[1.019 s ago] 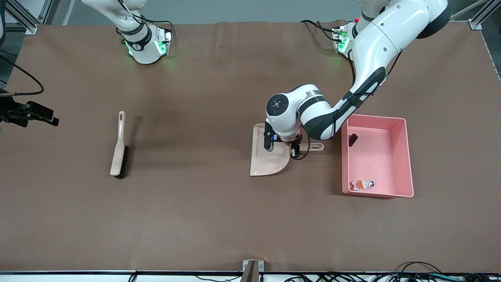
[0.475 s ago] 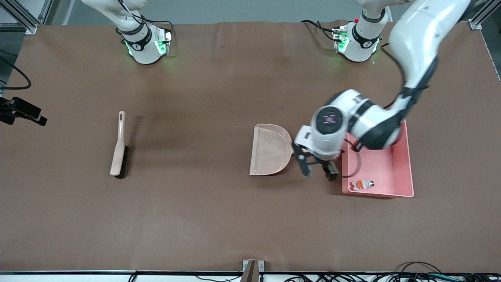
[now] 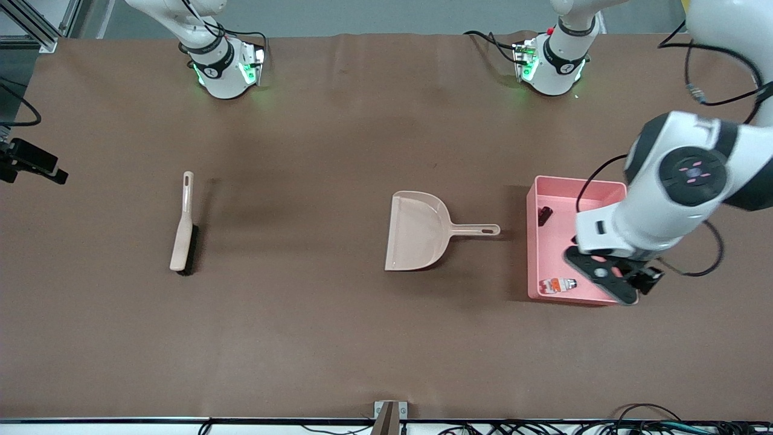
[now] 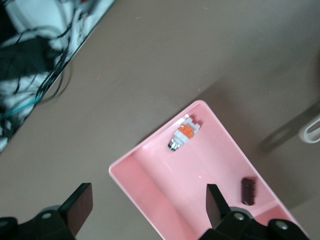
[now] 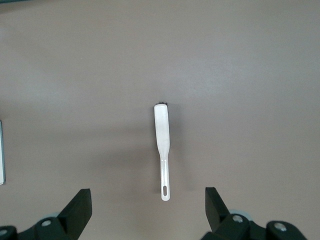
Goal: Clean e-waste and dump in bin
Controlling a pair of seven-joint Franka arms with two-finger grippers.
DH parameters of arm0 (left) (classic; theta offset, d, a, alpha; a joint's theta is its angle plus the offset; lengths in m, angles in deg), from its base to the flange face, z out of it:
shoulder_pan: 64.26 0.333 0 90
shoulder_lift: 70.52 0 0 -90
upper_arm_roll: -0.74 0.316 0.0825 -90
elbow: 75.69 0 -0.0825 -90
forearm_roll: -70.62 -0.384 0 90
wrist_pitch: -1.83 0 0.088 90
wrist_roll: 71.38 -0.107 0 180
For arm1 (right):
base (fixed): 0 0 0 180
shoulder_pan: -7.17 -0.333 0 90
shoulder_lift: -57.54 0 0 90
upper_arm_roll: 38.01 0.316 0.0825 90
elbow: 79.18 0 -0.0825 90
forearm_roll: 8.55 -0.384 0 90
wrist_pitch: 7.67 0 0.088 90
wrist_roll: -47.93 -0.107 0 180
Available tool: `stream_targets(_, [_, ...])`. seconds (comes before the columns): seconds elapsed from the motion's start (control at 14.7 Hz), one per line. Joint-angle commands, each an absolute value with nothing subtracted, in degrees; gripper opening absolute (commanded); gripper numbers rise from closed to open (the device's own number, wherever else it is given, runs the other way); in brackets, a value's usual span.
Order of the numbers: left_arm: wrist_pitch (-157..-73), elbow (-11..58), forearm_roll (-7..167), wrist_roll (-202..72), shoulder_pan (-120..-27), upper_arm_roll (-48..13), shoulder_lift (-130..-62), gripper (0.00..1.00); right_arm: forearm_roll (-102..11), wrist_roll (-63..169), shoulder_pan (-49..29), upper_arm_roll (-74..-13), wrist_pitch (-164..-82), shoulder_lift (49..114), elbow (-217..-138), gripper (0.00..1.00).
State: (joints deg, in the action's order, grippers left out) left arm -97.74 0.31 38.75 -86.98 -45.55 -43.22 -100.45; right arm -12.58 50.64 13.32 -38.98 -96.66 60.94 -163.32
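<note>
The left arm (image 3: 682, 193) hides the bin's (image 3: 546, 181) three-o'clock wall; the right gripper (image 3: 24, 163) is cut off at nine o'clock.

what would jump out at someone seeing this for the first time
The pink bin at the left arm's end of the table, with a white and orange part and a small dark block in it. The left gripper hangs over it, fingers open. Beside the bin lies the beige dustpan, and the brush lies toward the right arm's end.
</note>
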Motion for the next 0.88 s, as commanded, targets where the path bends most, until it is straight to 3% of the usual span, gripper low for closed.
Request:
stream_targets(0.0, [-90.66, -1.68, 44.05, -79.05, -44.67, -43.29, -95.23, 1.0, -11.45, 50.21, 14.03, -38.01, -95.56, 60.88, -162.06, 1.0])
stream_targets(0.2, [-86.87, -1.51, 54.23, -73.06, -44.84, -37.16, -87.67, 1.0, -11.45, 50.21, 13.94, -38.01, -95.73, 60.88, -162.06, 1.0])
stream_targets(0.68, [-77.9, -1.69, 61.71, -69.98, -40.38, -36.43, -83.45, 1.0, -11.36, 49.78, 13.85, -38.01, -95.82, 60.88, -162.06, 1.0])
stream_targets(0.82, [-77.89, -0.12, 65.34, -69.36, -42.96, -31.82, -81.42, 1.0, -11.36, 49.69, 13.76, -37.84, -95.74, 60.8, -161.97, 1.0])
